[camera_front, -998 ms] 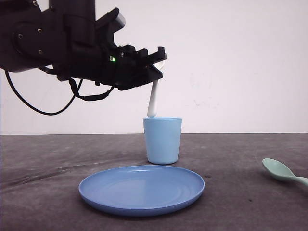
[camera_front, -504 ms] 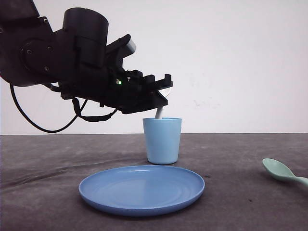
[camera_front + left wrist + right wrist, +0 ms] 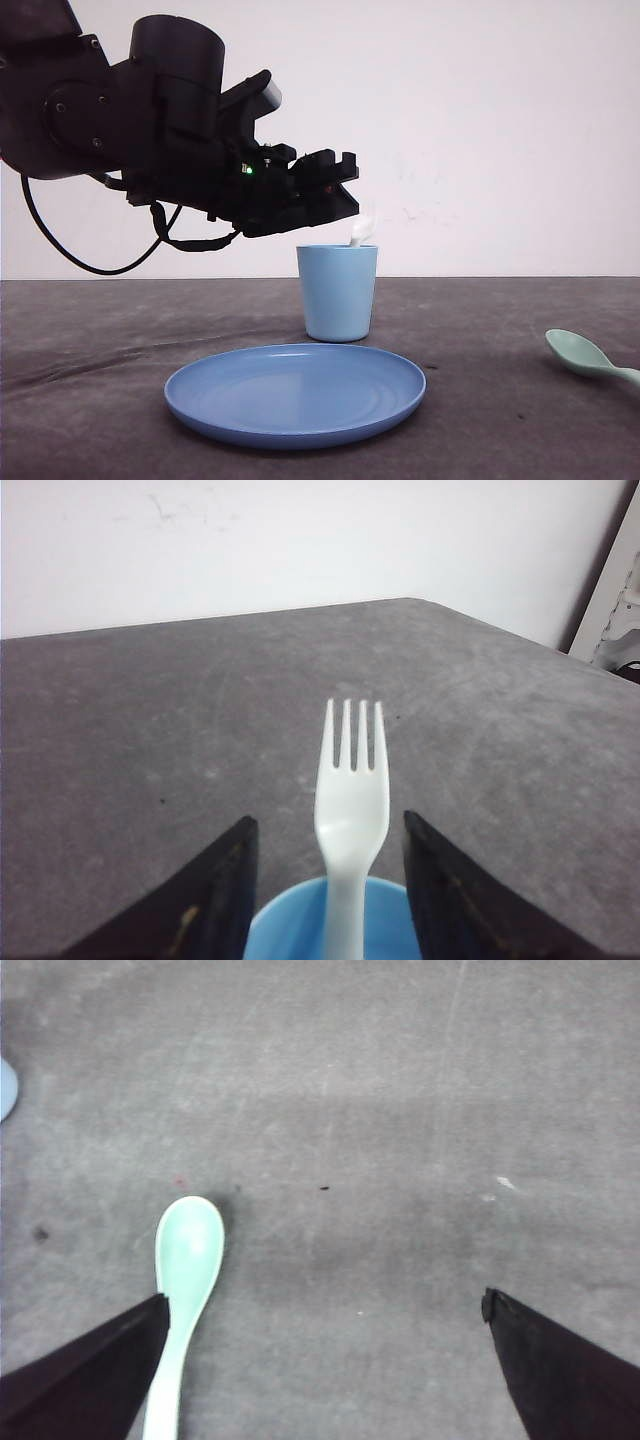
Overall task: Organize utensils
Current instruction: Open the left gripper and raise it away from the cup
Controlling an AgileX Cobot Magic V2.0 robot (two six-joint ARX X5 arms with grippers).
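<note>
Left wrist view, smooth white four-tined fork (image 3: 351, 810) standing in blue cup (image 3: 300, 930)

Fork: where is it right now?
In the front view the fork stands handle-down in the light blue cup, tines above the rim, behind the blue plate, beside the open left gripper.

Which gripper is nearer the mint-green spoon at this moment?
Right. The right gripper hangs open just over the spoon, one finger beside its handle. The left gripper is across the table, open above the cup with the fork standing inside.
</note>
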